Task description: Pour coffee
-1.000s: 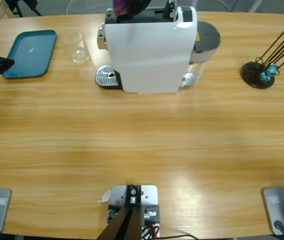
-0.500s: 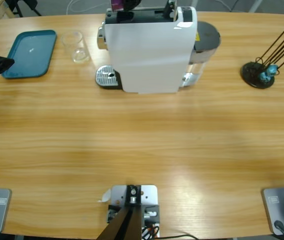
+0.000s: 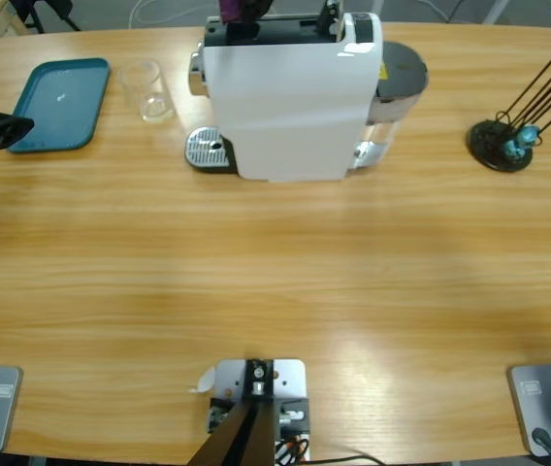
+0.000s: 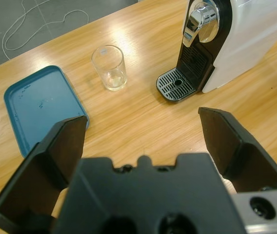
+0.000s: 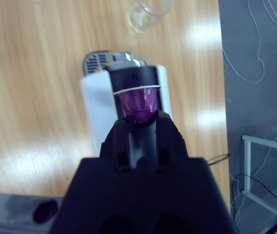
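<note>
left claw [image 4: 143,131] – black jaws spread, empty, over wooden counter [image 3: 275,272] | right claw [image 5: 137,119] – pinching purple capsule [image 5: 137,105] above glossy white coffee machine [image 3: 295,97] | clear cylindrical glass [image 4: 109,68] – empty, between teal tray [image 4: 41,109] and perforated metal drip grate [image 4: 176,85], ahead of left claw, apart

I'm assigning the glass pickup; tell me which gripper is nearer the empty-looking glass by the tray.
Left. The left gripper hangs open over the table edge beside the teal tray, facing the glass. The right gripper holds a purple capsule above the coffee machine.
</note>
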You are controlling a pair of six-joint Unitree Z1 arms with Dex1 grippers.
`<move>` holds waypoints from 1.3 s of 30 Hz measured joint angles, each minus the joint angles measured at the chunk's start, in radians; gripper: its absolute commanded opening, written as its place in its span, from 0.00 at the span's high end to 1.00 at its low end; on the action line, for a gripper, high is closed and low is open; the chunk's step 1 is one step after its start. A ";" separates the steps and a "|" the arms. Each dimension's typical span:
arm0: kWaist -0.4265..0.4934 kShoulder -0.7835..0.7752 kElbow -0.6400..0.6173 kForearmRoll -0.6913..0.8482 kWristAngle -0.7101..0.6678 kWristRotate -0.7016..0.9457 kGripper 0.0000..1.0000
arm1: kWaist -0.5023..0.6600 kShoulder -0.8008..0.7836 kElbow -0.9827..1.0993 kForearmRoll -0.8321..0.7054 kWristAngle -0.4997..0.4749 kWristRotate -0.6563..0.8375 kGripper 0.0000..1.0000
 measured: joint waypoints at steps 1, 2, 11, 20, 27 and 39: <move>0.000 0.000 0.000 0.000 0.000 0.000 0.00 | -0.003 0.001 0.000 0.000 -0.003 0.000 0.92; 0.000 0.000 0.000 0.000 0.000 0.000 0.00 | -0.005 0.001 0.000 0.000 -0.005 0.000 0.92; 0.000 0.000 0.001 -0.007 0.000 0.000 0.00 | -0.006 0.002 0.000 0.000 -0.009 0.000 0.92; 0.000 0.000 0.003 -0.008 0.000 0.000 0.00 | -0.006 0.028 0.000 0.000 -0.009 0.000 0.92; 0.000 0.000 0.003 -0.008 0.000 0.000 0.00 | -0.006 0.028 0.000 0.000 -0.009 0.000 0.73; 0.000 0.000 0.003 -0.008 0.000 0.000 0.00 | -0.006 0.034 0.000 0.000 -0.007 0.002 0.55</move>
